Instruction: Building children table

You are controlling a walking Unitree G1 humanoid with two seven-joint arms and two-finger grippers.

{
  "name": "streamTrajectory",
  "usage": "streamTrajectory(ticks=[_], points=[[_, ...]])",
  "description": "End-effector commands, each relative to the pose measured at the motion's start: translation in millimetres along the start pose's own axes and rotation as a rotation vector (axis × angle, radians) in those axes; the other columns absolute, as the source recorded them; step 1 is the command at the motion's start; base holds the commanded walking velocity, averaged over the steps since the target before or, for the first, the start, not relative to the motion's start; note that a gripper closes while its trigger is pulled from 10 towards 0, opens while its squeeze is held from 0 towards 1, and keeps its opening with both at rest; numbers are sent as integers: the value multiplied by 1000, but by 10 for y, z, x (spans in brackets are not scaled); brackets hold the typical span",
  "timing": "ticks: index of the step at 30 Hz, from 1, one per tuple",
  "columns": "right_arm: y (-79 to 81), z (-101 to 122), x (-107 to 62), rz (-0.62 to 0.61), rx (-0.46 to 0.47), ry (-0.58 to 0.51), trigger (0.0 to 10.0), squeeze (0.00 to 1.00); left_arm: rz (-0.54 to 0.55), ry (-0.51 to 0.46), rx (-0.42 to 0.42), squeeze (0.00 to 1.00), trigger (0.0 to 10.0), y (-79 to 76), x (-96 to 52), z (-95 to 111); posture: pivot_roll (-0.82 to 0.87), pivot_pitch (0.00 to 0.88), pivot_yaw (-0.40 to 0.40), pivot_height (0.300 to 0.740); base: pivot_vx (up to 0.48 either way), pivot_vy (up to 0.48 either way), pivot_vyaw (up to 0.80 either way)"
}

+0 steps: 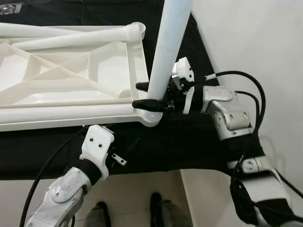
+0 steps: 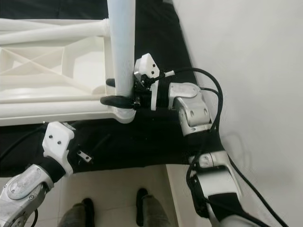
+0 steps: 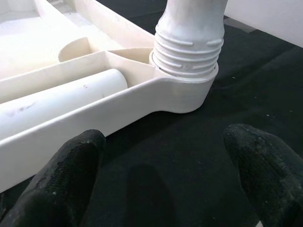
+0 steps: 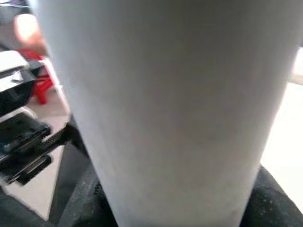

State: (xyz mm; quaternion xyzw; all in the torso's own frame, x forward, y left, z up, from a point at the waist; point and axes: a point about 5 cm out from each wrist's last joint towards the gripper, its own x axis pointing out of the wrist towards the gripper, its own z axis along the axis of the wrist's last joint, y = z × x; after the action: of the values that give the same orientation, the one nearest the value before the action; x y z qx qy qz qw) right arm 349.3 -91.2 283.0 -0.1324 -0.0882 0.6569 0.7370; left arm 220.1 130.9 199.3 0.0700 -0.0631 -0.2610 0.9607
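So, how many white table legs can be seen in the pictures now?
4. One upright leg stands in the corner socket of the upside-down tabletop, gripped by the right pincer. Three loose legs lie inside the tabletop. More may be hidden.

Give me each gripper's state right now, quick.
Left gripper: open, holding nothing, over the black mat.
Right gripper: shut on the upright white table leg.
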Motion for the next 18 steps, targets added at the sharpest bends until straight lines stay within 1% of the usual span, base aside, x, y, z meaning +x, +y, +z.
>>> streamTrajectory(ticks=[1,4,6,8,9,10,11,12,14,15,16,17,18], points=[[53,-85,35,61,39,-6,0,0,-15,7,-19,0,10000,-42,-22,-37,147,261,-148,740,0,0,0],[59,-159,4,66,46,7,0,0,-8,6,-24,0,10000,-45,-33,-51,142,260,-146,740,0,0,0],[77,-268,-38,19,58,21,0,0,0,9,-31,0,10000,-50,-46,-77,129,259,-148,740,0,0,0],[77,-268,-38,19,58,21,0,0,0,9,-31,0,10000,-50,-46,-77,129,259,-148,740,0,0,0],[120,-376,-50,-70,70,50,0,0,8,14,-32,0,10000,-48,-56,-93,118,258,-165,740,0,0,0],[172,-565,-11,-285,120,118,0,0,20,17,-36,0,10000,-44,-70,-113,113,258,-180,740,0,0,0],[172,-565,-11,-285,120,118,0,0,20,17,-36,0,10000,-44,-70,-113,113,258,-180,740,0,0,0],[362,-845,12,-609,212,231,0,0,30,23,-38,0,10000,-36,-86,-137,90,261,-189,740,0,0,0],[362,-845,12,-609,212,231,0,0,30,23,-38,0,10000,-36,-86,-137,90,261,-189,740,0,0,0],[587,-1014,5,-813,262,313,0,0,41,25,-45,0,10000,-32,-85,-152,99,280,-178,740,0,0,0],[587,-1014,5,-813,262,313,0,0,41,25,-45,0,10000,-32,-85,-152,99,280,-178,740,0,0,0],[724,-1083,32,-894,285,357,0,0,45,25,-60,0,10000,-36,-88,-167,84,271,-156,740,0,0,0],[724,-1083,32,-894,285,357,0,0,45,25,-60,0,10000,-36,-88,-167,84,271,-156,740,0,0,0]])
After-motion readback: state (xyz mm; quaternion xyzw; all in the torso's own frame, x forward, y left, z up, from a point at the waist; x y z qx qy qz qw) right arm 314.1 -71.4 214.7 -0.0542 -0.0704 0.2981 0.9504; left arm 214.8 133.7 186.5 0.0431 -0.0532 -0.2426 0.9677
